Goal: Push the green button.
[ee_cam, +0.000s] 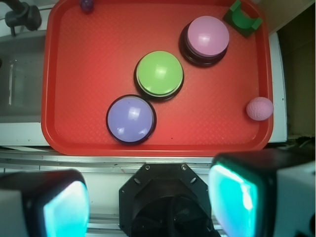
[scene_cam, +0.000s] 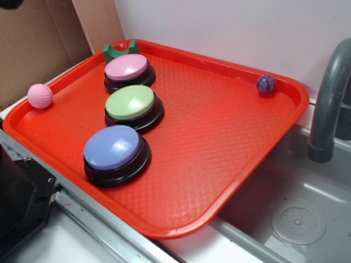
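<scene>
In the wrist view the gripper (ee_cam: 148, 202) hangs with its jaws spread wide apart and nothing between them, its two glowing teal-faced fingers (ee_cam: 64, 210) framing the bottom of the picture over the black robot base (ee_cam: 168, 200), short of the near rim of the textured red plastic tray (ee_cam: 89, 64). The large round push button with a pale lime-green domed cap on a black circular base (ee_cam: 159, 74) lies ahead of the jaws, roughly on the line running forward between them, and stands upright in the middle of a diagonal row of three. The matching blue-purple-capped button (ee_cam: 131, 119) is the nearest to the jaws, ahead and slightly to the left finger's side, almost touching the green one; the pink-capped button (ee_cam: 205, 38) is farther ahead toward the right finger's side. Beyond it, in the tray's far corner, sits a small dark green notched block (ee_cam: 242, 19). A pink dimpled ball (ee_cam: 259, 108) rests at the tray's edge ahead of the right finger, and a small purple ball (ee_cam: 87, 5) lies at the far rim. In the exterior view a grey faucet (scene_cam: 329, 104) rises over a grey sink (scene_cam: 299, 213) beside the tray.
</scene>
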`<state>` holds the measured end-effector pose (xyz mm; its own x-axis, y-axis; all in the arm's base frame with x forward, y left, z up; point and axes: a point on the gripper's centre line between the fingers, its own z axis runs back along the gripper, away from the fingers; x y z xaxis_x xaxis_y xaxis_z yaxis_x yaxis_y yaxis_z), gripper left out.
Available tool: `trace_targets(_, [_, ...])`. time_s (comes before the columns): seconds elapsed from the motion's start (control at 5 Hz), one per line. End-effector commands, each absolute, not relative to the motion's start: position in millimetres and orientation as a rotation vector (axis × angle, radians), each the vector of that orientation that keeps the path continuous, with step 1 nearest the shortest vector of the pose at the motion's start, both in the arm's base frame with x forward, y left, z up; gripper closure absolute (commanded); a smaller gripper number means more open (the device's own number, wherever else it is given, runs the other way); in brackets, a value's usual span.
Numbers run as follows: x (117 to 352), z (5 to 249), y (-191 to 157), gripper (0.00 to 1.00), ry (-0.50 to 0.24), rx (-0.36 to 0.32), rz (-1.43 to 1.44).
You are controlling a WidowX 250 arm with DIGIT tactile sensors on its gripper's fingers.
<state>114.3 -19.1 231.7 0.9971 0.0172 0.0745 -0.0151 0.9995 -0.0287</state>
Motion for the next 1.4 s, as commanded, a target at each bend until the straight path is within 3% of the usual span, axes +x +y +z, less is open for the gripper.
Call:
trace_targets(0.0, [180, 177, 26, 0.0, 0.016, 0.271, 0.196])
trace_targets(0.4, [212, 113, 52, 0.0, -0.104, 0.229, 0.317])
trace_targets(0.6, [219, 84, 43, 0.0, -0.121, 0.153, 0.325])
trace_targets(1.2, [206, 64, 31, 0.0, -0.176, 0.097, 0.399])
